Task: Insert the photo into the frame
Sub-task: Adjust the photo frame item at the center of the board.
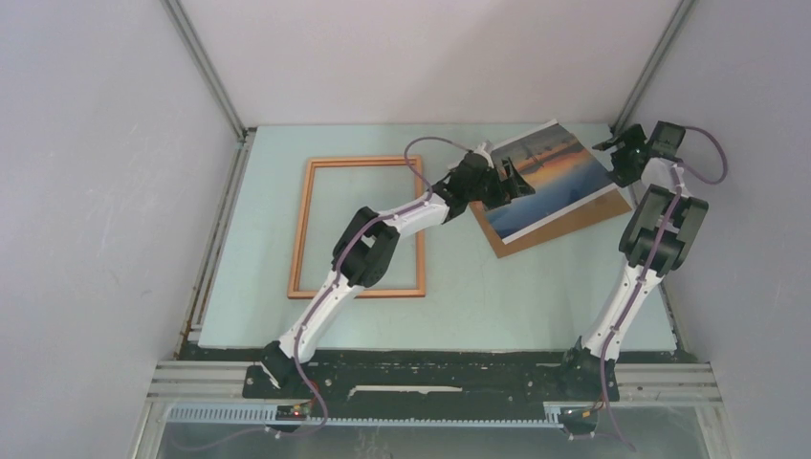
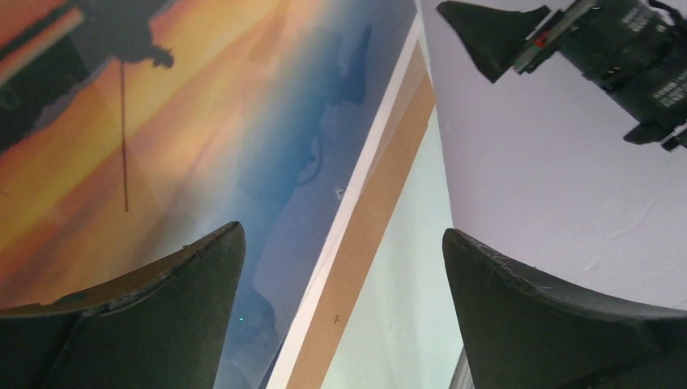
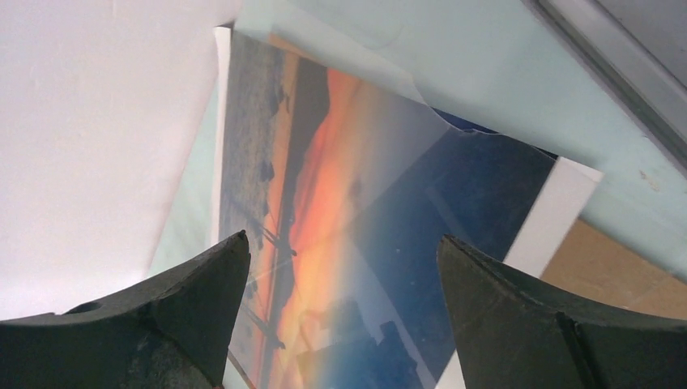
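The photo, an orange sunset over blue water with a white border, lies tilted at the back right of the table on a brown backing board. The thin reddish-brown frame lies flat and empty at the left. My left gripper hovers over the photo's left part, open; in its wrist view the photo and the board's edge pass between the left gripper fingers. My right gripper is open at the photo's far right corner, with the photo below the right gripper.
White walls close in the table on the back, left and right; the photo's far corner reaches the back wall. A metal rail runs along the right edge. My left arm crosses over the frame's right side.
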